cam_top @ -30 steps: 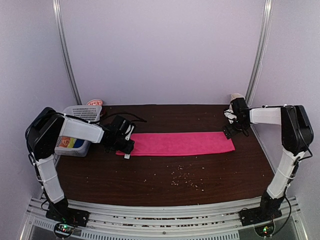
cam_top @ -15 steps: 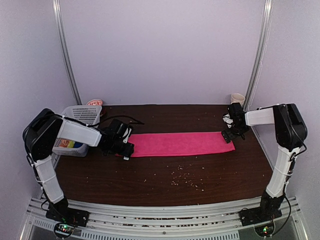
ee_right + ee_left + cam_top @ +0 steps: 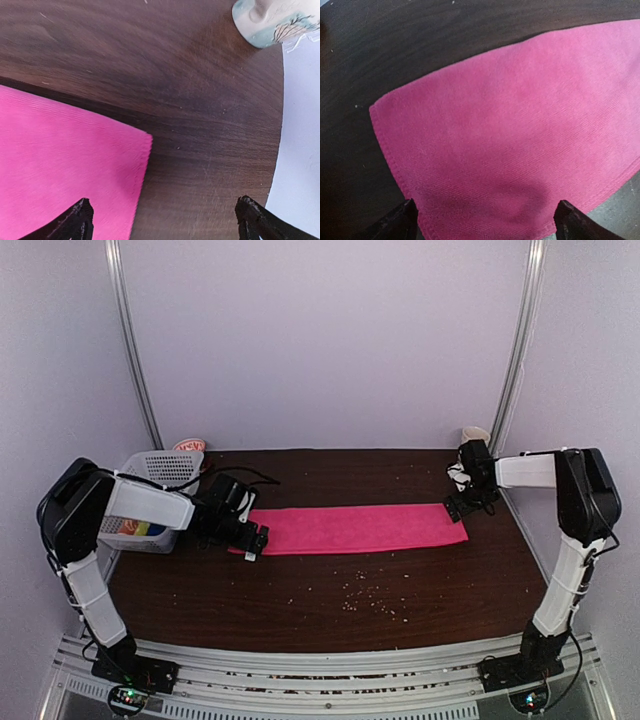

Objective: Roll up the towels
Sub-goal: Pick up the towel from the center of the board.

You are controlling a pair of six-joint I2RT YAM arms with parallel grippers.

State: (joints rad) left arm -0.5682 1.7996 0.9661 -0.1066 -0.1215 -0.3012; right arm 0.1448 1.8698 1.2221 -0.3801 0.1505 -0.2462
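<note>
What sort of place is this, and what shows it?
Probably a robot test cell: plain walls enclose a dark table, a left arm and a right arm are bolted to a metal rail at its near edge, and a pink towel lies flat between them.

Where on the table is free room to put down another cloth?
Free: the table strip between pink towel and near edge, only crumbs; behind the towel. Crowded: left by basket and left gripper, right by mug and right gripper.
</note>
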